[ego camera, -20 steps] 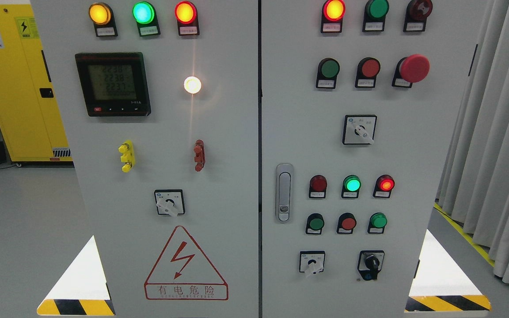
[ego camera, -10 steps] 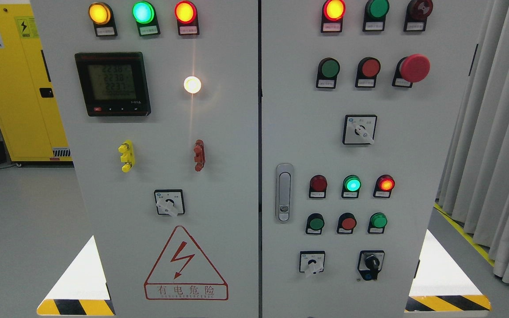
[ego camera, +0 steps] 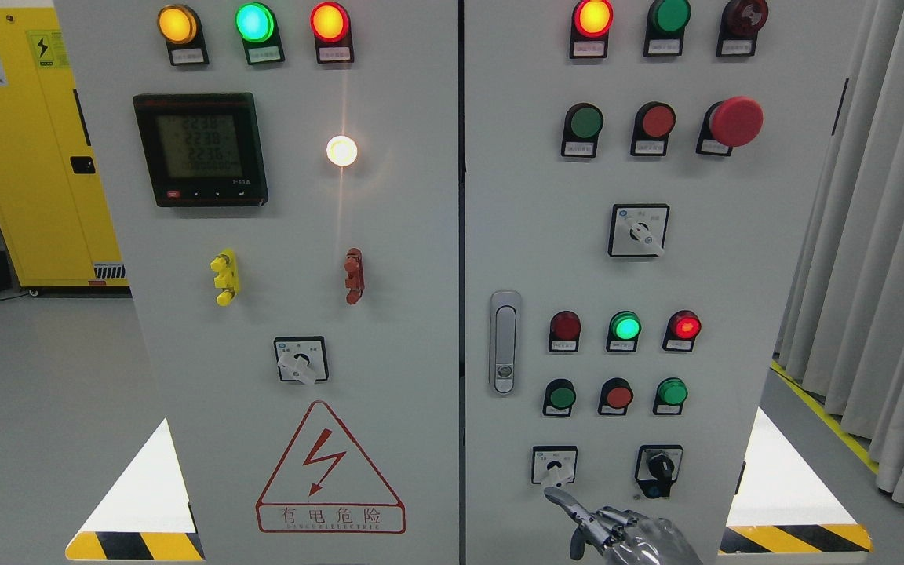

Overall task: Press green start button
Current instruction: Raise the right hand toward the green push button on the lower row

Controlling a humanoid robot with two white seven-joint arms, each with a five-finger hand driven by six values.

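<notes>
One hand (ego camera: pixel 617 530) is all that shows of the robot from the head camera, rising at the bottom edge right of the middle, so I take it for the right hand, though the arm itself is cut off by the frame. Its index finger (ego camera: pixel 566 501) is stretched out up and leftward while the other fingers look curled in behind it and hold nothing, a pointing shape that suits poking a small button rather than gripping. The fingertip sits just below the white rotary selector switch (ego camera: pixel 554 466), apart from the panel face as far as I can judge. Taking that switch as the landmark, several green push buttons are candidates: one directly above it (ego camera: pixel 560 397), a brighter one above and to the right (ego camera: pixel 671 391), and a third far above near the top of the right cabinet door (ego camera: pixel 583 122). Labels are too small to read, so which is the start button I cannot tell; the nearest one above the switch seems the likely target given the finger's line. A red push button (ego camera: pixel 618 396) sits between the two lower green ones, close enough that a stray press is a risk. No left hand is in view.
</notes>
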